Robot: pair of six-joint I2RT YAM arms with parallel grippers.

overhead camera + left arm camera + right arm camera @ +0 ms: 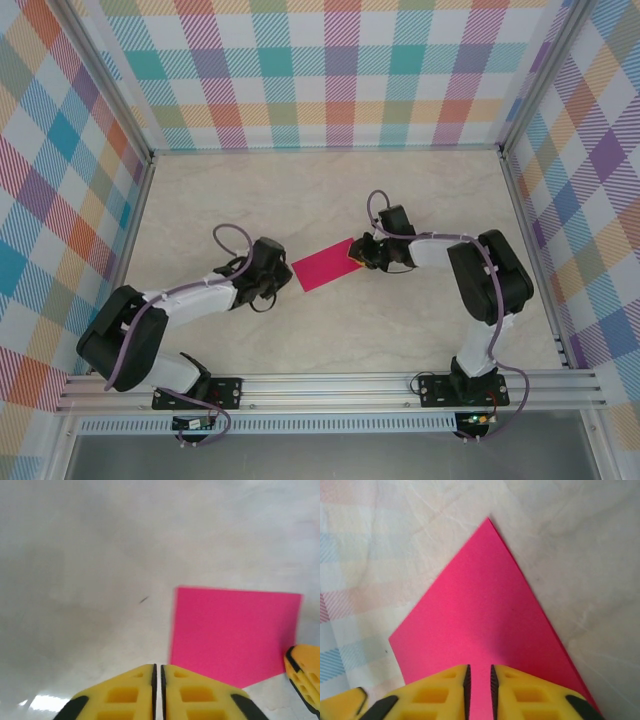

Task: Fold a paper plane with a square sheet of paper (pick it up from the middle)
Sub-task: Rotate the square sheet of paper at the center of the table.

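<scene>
Fingers first, starting on the left. Your left fingers (pixel 125 696) sit low over the bare worktop (pixel 300 200), just beside the left end of the paper (pixel 235 632). They are pressed close together, with only a thin line between them. They hold nothing.

In the middle is the paper. It is pink and lies flat on the worktop, between your two arms. From above it looks longer than it is wide, so it may be folded in half already. I see no crease, though, and cannot tell for sure. It is no plane yet.

On the right, your right fingers (pixel 435 696) hang over the paper's right end. They stand a little apart, and pink shows through the narrow gap. They do not seem to pinch the paper.

I think you are at an early step. Both arms are close to the paper and ready to take it. Next you need a grip near the middle. That is tricky, because thin paper lying flat gives the fingers no edge to bite. Open the fingers wider, come down softly, and pinch so a small bump rises. Go slow so the paper does not slide or crumple.
</scene>
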